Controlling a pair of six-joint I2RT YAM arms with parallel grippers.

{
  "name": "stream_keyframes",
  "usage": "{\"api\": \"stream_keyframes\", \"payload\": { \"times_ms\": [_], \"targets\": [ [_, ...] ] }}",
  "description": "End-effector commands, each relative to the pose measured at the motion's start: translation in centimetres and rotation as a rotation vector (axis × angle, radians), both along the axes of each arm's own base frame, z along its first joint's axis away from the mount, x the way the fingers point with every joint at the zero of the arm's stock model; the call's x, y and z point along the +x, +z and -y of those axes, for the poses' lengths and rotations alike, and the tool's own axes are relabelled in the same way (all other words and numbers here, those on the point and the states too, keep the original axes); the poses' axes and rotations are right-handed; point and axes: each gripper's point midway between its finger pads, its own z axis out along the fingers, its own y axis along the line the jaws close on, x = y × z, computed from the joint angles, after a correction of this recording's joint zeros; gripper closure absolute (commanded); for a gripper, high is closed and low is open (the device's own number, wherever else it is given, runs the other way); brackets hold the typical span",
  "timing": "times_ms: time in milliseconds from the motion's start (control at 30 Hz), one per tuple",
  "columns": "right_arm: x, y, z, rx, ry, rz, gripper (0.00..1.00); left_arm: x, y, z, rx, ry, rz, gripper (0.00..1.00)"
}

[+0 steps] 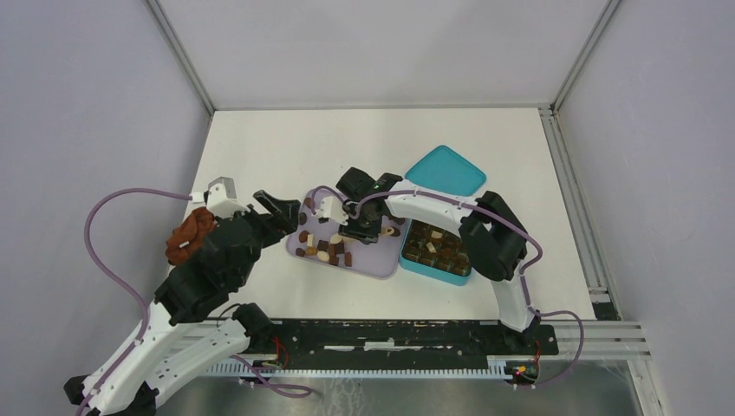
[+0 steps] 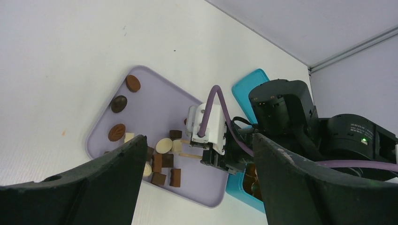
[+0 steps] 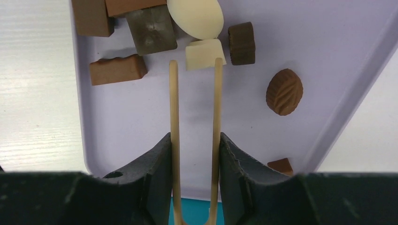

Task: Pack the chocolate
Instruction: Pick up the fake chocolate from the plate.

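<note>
While right gripper [image 3: 195,140] pinches tongs [image 3: 174,117] above tray [image 3: 136,136] | left gripper [image 2: 199,140] hovers, spread

A white bench [image 1: 260,147] fills the middle, matte and evenly lit, with only soft shadows. Plain grey walls close it in: the back wall [image 1: 373,43] at 12 o'clock, the left wall [image 1: 78,130] at 9, the right wall [image 1: 667,130] at 3. Aluminium posts [image 1: 180,56] rise from the far corners at 11 and 1. A metal rail [image 1: 572,199] runs along the bench's 3 o'clock edge.
</note>
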Motion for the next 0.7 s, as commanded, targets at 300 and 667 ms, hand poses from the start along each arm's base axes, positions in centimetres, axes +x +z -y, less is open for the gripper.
{"api": "stream_keyframes", "payload": {
  "times_ms": [300, 667],
  "targets": [
    [1.2, 0.2, 0.3, -0.038, -0.023, 0.031, 0.57, 0.3, 1.6, -1.1, -0.037, 0.071, 0.042, 0.12],
    [1.1, 3.0, 0.2, 0.015, -0.01, 0.066, 0.57, 0.6, 1.5, -0.6, -0.044, 0.064, 0.044, 0.12]
  ]
}}
